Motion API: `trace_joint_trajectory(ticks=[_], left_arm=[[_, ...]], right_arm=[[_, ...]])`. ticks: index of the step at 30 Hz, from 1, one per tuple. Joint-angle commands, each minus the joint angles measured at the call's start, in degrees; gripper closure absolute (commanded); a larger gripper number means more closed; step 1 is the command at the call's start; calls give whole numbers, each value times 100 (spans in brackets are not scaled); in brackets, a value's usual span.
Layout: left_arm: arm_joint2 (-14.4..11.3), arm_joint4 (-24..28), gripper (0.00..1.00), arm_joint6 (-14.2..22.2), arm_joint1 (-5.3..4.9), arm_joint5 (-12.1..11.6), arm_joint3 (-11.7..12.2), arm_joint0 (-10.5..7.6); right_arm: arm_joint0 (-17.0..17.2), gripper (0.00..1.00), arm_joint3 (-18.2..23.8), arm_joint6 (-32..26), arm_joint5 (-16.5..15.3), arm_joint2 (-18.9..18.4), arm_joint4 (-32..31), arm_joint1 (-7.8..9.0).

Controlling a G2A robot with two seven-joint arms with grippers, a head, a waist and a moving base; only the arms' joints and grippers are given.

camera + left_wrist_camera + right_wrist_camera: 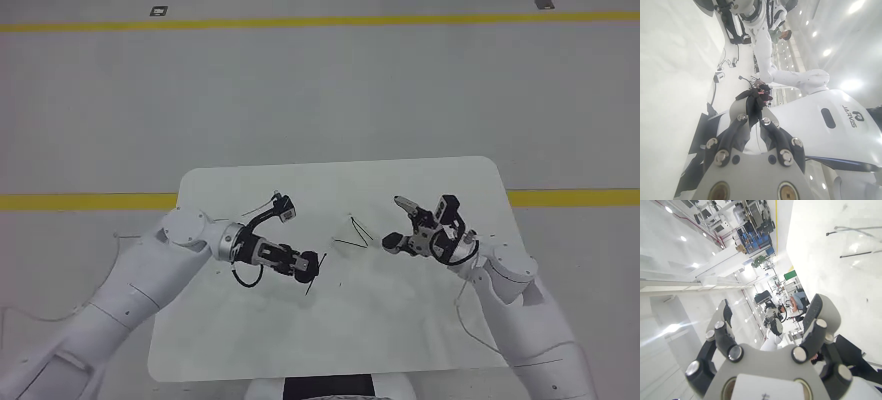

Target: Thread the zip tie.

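My left pincer (312, 263) grips one zip tie (312, 280) crosswise, while my right pincer (392, 221), gaping wide, sits just beside the bent zip tie (360, 228) lying on the counter (420, 300) between them.

In the top view the held zip tie (316, 272) is only a hair-thin dark line crossing the tip of the left gripper (312, 263) — head and tail are too small to tell apart, and the gripped stretch is hidden under the fingers. In the left wrist view those closed fingers meet in a black mass, their own pads, and the strap is only a thin line at them. The loose zip tie (354, 236) on the table (250, 330) is too thin to tell whether it is one bent strap or two crossing; in the right wrist view its strands smear and are cut off at the picture's edge. The right gripper (398, 222), near and large in the left wrist view, is partly cut off at the top edge.
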State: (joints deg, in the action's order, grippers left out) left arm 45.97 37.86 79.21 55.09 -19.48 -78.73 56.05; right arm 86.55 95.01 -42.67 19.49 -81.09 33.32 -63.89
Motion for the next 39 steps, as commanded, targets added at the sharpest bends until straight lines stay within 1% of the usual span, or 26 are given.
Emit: trace_joint_trajectory(ticks=[1, 3, 11, 13, 14, 15, 16, 18, 19, 20, 22, 23, 25, 28, 30, 32, 33, 39], left_arm=[[202, -256, 100, 43, 82, 0, -14, 105], [316, -317, 100, 43, 164, 0, -10, 226], [316, -317, 100, 43, 164, 0, -10, 226], [303, -465, 100, -169, 170, 0, -63, 258], [300, -505, 100, -186, 173, 0, -40, 275], [324, -634, 100, -218, 174, 0, -30, 254], [343, -763, 100, -216, 179, 0, -69, 250], [445, -857, 100, -153, 204, 0, -177, 283], [505, -982, 100, -108, 213, 0, -218, 300], [608, -1193, 100, -137, 230, 0, -287, 329], [740, -1534, 100, -137, 262, 0, -450, 400], [844, -1688, 100, -192, 288, 0, -534, 468], [974, -1872, 100, -155, 331, 0, -678, 563], [1192, -2123, 100, -120, 412, 0, -792, 700], [1312, -2214, 100, -138, 478, 0, -768, 776], [1396, -2211, 100, -133, 539, 0, -659, 825], [1408, -2233, 100, -135, 549, 0, -633, 824], [1408, -2233, 100, -135, 549, 0, -633, 824]], right_arm=[[-82, 0, -52, -118, -1, 82, 31, 9], [-171, 0, -73, -251, -1, 170, 66, 14], [-181, 0, -76, -240, -1, 171, 56, 16], [-181, 0, -76, -240, -1, 171, 56, 16], [-181, 0, -76, -240, -1, 171, 56, 16], [-163, 0, -66, -212, -49, 198, 82, 10], [-152, 0, -61, -270, -103, 236, 155, 3], [-160, 0, -103, -365, -229, 273, 225, -1], [-168, 0, -118, -429, -264, 299, 245, -2], [-187, 0, -159, -506, -317, 320, 295, -4], [-225, 0, -208, -616, -384, 358, 341, -6], [-252, 0, -248, -688, -424, 380, 366, -6], [-291, 0, -302, -790, -476, 412, 430, -9], [-356, 0, -385, -932, -551, 478, 484, -12], [-406, 0, -452, -1023, -631, 544, 494, -17], [-444, 0, -497, -1103, -720, 608, 503, -24], [-455, 0, -511, -1090, -765, 615, 489, -25], [-455, 0, -511, -1090, -765, 615, 489, -25]])
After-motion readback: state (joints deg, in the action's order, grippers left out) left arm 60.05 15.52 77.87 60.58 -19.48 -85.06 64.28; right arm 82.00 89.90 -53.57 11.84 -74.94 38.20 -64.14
